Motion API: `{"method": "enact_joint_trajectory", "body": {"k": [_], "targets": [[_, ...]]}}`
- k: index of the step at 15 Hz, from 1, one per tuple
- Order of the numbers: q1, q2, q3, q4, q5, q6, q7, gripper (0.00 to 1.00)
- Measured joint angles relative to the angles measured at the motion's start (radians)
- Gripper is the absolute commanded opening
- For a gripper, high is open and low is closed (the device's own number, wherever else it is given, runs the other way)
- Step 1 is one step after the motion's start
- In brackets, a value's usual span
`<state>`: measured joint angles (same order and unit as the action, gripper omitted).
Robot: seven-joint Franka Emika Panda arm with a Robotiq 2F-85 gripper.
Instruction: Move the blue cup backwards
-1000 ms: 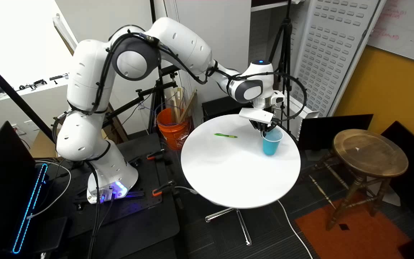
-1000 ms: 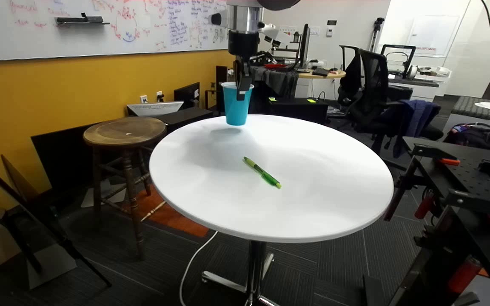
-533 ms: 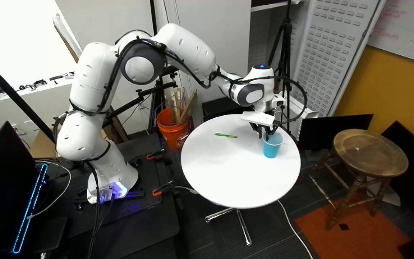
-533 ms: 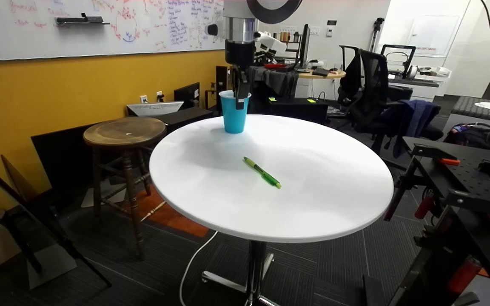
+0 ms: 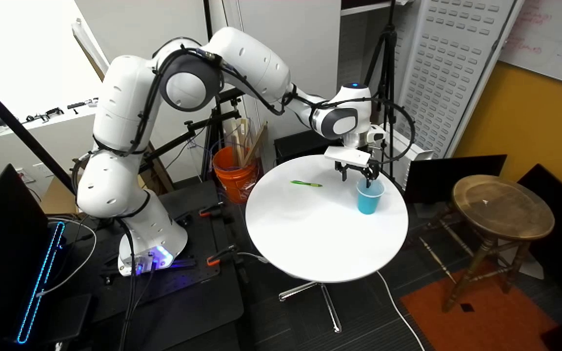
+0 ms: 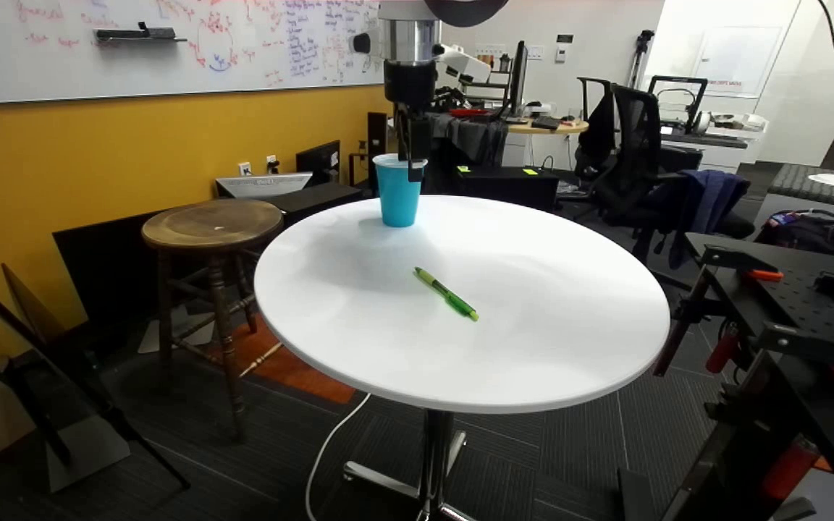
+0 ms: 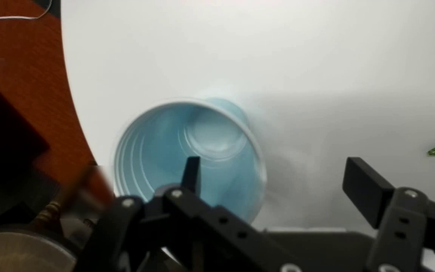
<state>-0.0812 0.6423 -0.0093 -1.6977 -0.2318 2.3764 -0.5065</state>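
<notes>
Blue cup (image 7: pixel 187 139) stands upright on the round white table (image 5: pixel 320 224), just below my gripper (image 7: pixel 272 172) and close to the table's edge. My fingers (image 7: pixel 192 175) are spread wide. One hangs over the cup's mouth; whether its tip dips below the rim I cannot tell. Its partner hangs outside the cup, over the table, so a stretch of rim lies between the two. Farther along the table, well apart from the cup, lies a green pen (image 6: pixel 446 294), and my wrist view catches just its end. Past the table's edge, on the cup's side, I see a wooden stool (image 5: pixel 503 207). In an exterior view an orange bucket (image 5: pixel 235 183) stands past the pen's side of the table. Farthest off, a whiteboard (image 6: pixel 171 64) hangs above a stretch of yellow wall (image 6: pixel 171 152).
</notes>
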Motion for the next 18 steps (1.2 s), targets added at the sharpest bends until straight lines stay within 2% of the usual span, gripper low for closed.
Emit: {"method": "enact_joint_trajectory", "body": {"k": [3,11,18], "targets": [[0.013,-0.057,-0.009,-0.044,-0.019,0.002,0.067,1.00],[0.049,-0.267,-0.045,-0.225,-0.049,0.035,0.358,1.00],[0.056,-0.387,-0.045,-0.329,-0.049,0.081,0.452,1.00]]}}
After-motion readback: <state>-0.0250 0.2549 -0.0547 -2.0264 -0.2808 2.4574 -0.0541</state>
